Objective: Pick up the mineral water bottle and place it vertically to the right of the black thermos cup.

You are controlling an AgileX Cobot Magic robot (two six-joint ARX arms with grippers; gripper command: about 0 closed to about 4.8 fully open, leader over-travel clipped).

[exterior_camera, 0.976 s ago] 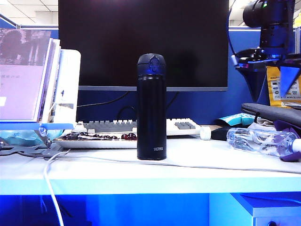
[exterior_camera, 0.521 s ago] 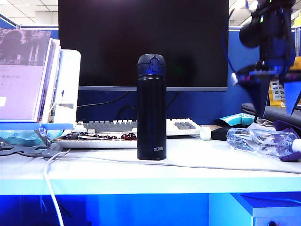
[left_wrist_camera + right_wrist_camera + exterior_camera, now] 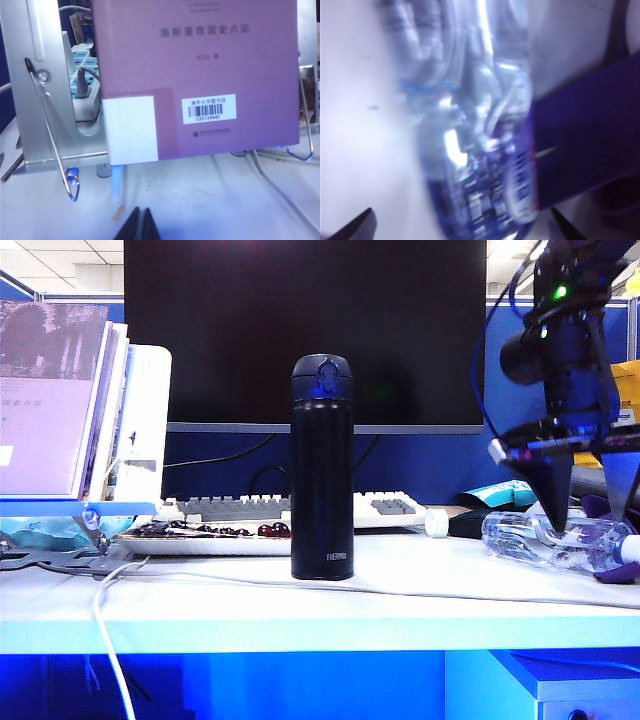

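Progress: nothing of the placing is judged done; the mineral water bottle (image 3: 555,541) lies on its side and is not yet gripped, so the grasp, the lift, the turn to upright and the setting down are all left.
Desk (image 3: 300,615): a white surface seen nearest in the exterior view, with a loose cable trailed across it.
Black thermos cup (image 3: 322,468): stood upright at the middle of the desk, lid closed, white lettering near its base; the desk to its right is seen with a white cap and the cable on it before the bottle.
Bottle's place: well apart from the thermos, at the right edge of the exterior view, touching purple cloth.
Bottle's look: clear, crinkled plastic, ribbed; a printed label (image 3: 515,190) is seen blurred in the right wrist view.
Right tool (image 3: 590,525): spread wide open, pointed downward, its tips set on either side of the bottle's body; contact cannot be told.
Left tool (image 3: 141,227): closed on nothing, held before a purple book (image 3: 200,70) on a metal stand.
Farther back: a keyboard (image 3: 300,508) and a dark monitor (image 3: 305,330).
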